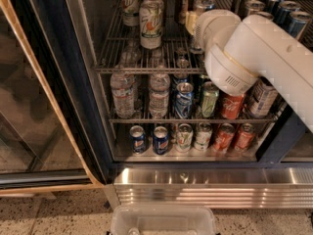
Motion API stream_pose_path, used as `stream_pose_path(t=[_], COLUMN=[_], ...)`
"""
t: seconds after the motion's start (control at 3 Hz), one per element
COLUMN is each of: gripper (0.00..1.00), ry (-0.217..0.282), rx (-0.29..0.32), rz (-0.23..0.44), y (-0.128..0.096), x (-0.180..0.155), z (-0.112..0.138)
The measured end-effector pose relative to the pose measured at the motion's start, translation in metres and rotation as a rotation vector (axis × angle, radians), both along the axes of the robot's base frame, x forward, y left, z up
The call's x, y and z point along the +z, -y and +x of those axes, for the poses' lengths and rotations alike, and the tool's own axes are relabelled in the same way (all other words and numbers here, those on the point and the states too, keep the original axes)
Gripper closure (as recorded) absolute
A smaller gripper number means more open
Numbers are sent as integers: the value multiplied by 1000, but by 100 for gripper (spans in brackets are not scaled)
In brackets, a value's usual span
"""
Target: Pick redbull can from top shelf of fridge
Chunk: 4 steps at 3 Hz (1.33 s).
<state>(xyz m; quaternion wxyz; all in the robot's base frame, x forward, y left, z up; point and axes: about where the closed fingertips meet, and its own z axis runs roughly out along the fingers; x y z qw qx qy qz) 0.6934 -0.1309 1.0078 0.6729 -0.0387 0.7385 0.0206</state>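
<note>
The fridge point(73, 82) stands with its door open, and my white arm reaches in from the right over the top shelf point(146, 68). My gripper point(191, 21) is at the arm's far end, mostly hidden behind the wrist. It sits right against a slim can with a silver lid, the redbull can point(203, 5), whose body is largely covered. A dark bronze can point(183, 1) stands just left of it. Two white-and-green cans point(150, 24) stand further left on the same shelf.
Several more slim blue cans point(286, 12) crowd the back right of the top shelf. Water bottles point(122, 94) and mixed cans fill the two lower shelves. The glass door point(29, 106) hangs at the left. A clear plastic bin point(164, 222) lies on the floor in front.
</note>
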Motion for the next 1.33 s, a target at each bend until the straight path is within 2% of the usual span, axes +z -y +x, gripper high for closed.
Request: stream_pose_path(t=[0.67, 1.0, 1.33], gripper=[100, 100, 100], ry=[3, 9, 7], rx=[21, 46, 81], rz=[42, 51, 89], y=[2, -1, 0], x=[13, 23, 27], z=[-31, -45, -51])
